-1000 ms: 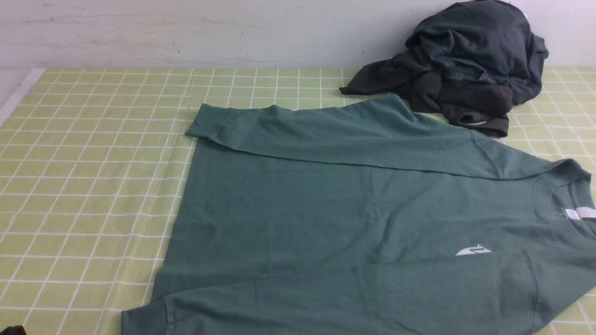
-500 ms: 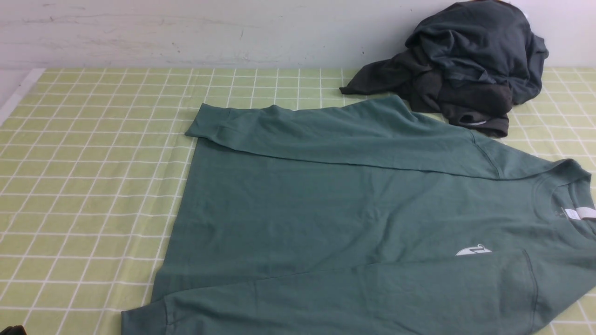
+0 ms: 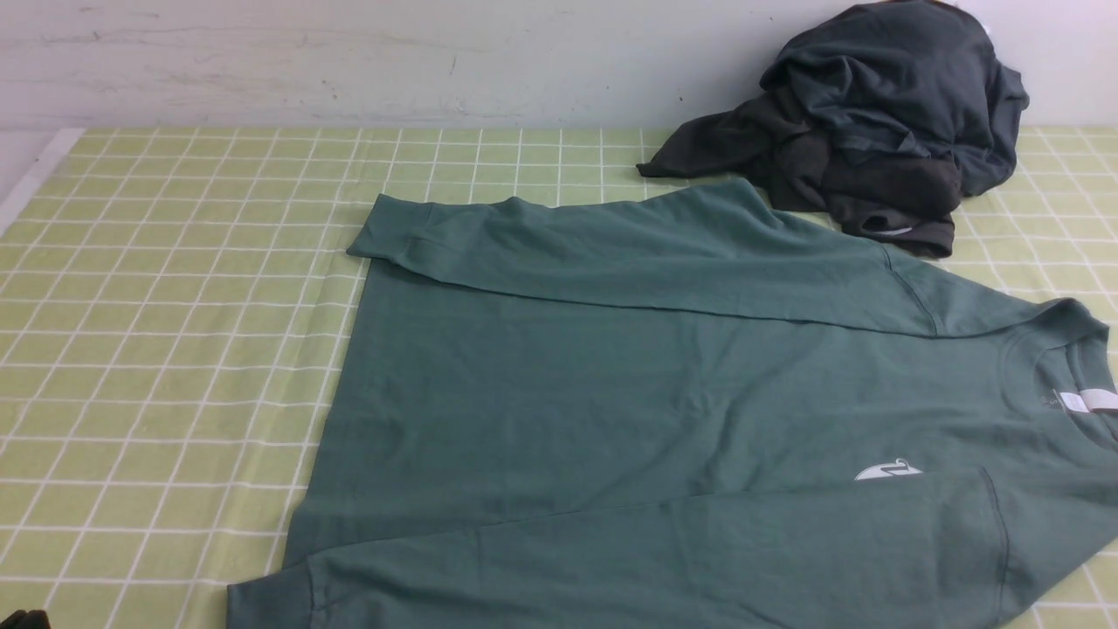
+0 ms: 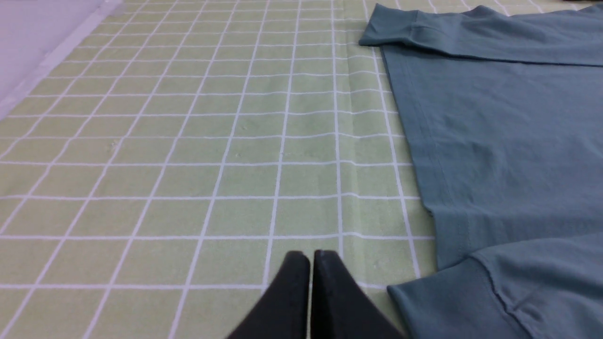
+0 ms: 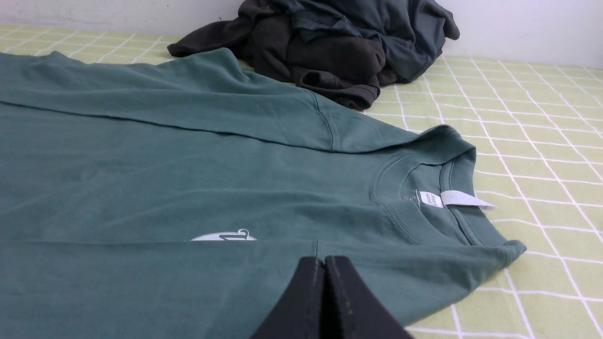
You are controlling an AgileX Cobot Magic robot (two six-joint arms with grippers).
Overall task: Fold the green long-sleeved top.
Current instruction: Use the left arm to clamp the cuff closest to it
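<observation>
The green long-sleeved top lies flat on the checked cloth, neck toward the right, hem toward the left. Both sleeves are folded across the body: the far sleeve along the back edge, the near sleeve along the front edge. A white chest logo and a white neck label show. My left gripper is shut and empty over bare cloth, just beside the near sleeve's cuff. My right gripper is shut, holding nothing, above the near sleeve by the shoulder seam. Only a sliver of my left gripper shows in the front view.
A heap of dark charcoal-grey garments lies at the back right against the white wall, touching the top's far shoulder. The green checked tablecloth covers the table; its left edge borders a pale strip.
</observation>
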